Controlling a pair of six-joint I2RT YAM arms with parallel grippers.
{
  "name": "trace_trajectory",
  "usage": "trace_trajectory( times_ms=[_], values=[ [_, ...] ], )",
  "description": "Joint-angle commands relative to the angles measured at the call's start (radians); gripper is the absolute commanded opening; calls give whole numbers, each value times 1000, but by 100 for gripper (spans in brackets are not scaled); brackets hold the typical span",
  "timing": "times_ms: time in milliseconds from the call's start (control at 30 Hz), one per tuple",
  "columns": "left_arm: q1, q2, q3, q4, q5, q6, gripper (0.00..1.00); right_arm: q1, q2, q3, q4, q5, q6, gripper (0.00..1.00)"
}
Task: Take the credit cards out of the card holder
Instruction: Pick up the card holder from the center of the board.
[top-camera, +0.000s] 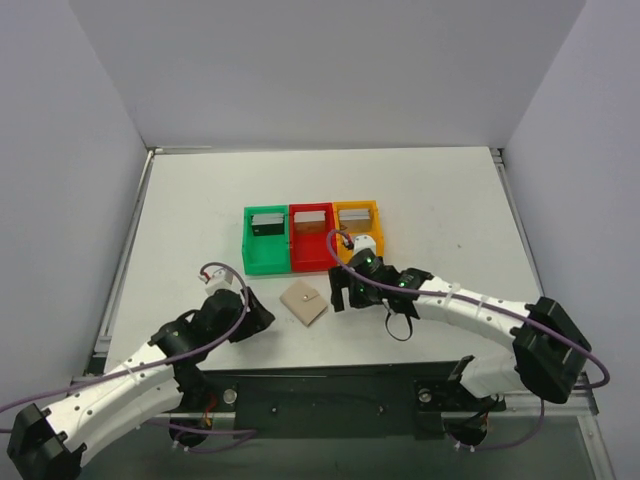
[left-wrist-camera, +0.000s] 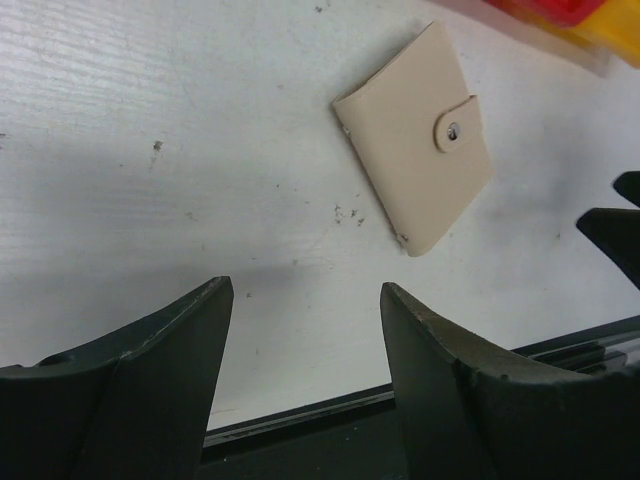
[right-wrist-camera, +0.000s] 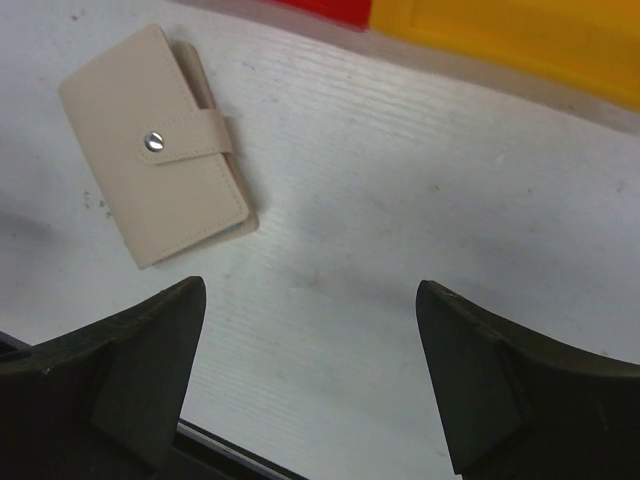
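The tan card holder (top-camera: 304, 302) lies flat and closed on the white table, its snap tab fastened. It also shows in the left wrist view (left-wrist-camera: 415, 135) and in the right wrist view (right-wrist-camera: 155, 145). No cards are visible. My left gripper (top-camera: 258, 318) is open and empty, just left of the holder; in its own view (left-wrist-camera: 305, 290) the holder lies ahead to the right. My right gripper (top-camera: 340, 292) is open and empty, just right of the holder; in its own view (right-wrist-camera: 310, 290) the holder lies ahead to the left.
A green bin (top-camera: 265, 262), a red bin (top-camera: 310, 261) and an orange bin (top-camera: 358, 215) stand side by side behind the holder, each with a grey object inside. The table's dark front edge (top-camera: 330, 372) runs just on the near side of both grippers.
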Motion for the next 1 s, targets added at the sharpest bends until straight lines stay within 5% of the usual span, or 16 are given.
trace_trajectory(
  times_ms=[0,500,800,967],
  values=[
    [-4,-56,37,6,-37,-25,71,-18,97,79,123,-127,55,78],
    [-4,-107,-4,-17,-33,-50,70,-67,315,101,293,-316,125,49],
    [-4,-101,-10,-11,-30,-53,70,-72,363,69,345,-365,125,40],
    [-6,-87,-13,1,-28,-54,69,-76,374,59,351,-379,124,18]
  ],
)
